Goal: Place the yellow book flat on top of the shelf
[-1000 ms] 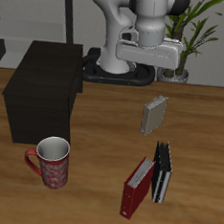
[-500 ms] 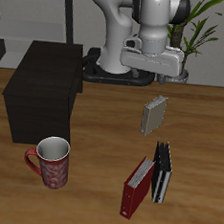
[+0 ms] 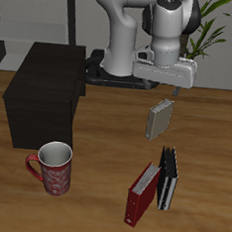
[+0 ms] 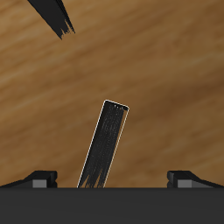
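Exterior view shows the claw (image 3: 166, 86) hanging above the yellow book (image 3: 160, 119), which stands upright on edge on the wooden surface (image 3: 105, 147), farther back than the other books and apart from them. The claw is clear of the book and holds nothing. In the wrist view its two fingertips (image 4: 39, 178) sit wide apart, so the jaws stand open, and the yellow book (image 4: 105, 144) appears between them as a thin dark slab with a pale outline, seen from above. The shelf (image 3: 42, 97), a dark boxy cabinet with a flat top, stands well apart from the book across the surface. A red patterned mug (image 3: 54, 168) stands near the shelf's front, toward the surface's front edge. A red book (image 3: 140, 194) and a black book (image 3: 168, 178) stand together nearer the front edge.
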